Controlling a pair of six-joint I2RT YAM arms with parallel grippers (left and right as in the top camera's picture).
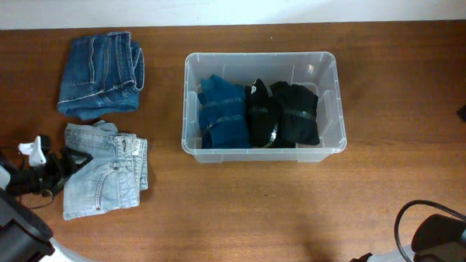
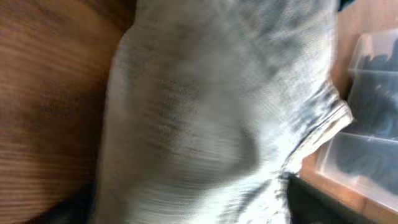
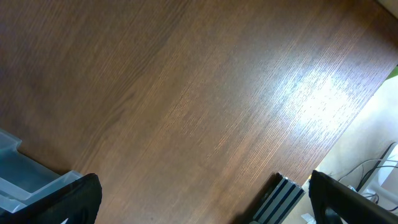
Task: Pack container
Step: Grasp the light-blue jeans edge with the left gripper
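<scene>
Three folded garments (image 1: 257,112) sit in the container (image 1: 255,155); left gripper (image 1: 73,160) meets pale jeans (image 1: 111,177) (grip unclear), right gripper (image 3: 199,202) spread wide, empty.

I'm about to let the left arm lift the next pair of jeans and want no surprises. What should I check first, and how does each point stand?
1. Left gripper at the light-wash jeans: ok, over their left edge.
2. Firm hold on those jeans: cannot tell, the wrist view shows only blurred cloth.
3. Floor space in the container: not ok, a blue garment and two black garments fill it side by side.
4. Right gripper out of the way: ok, open over bare table.
5. Dark jeans off the path to the container: ok.
</scene>
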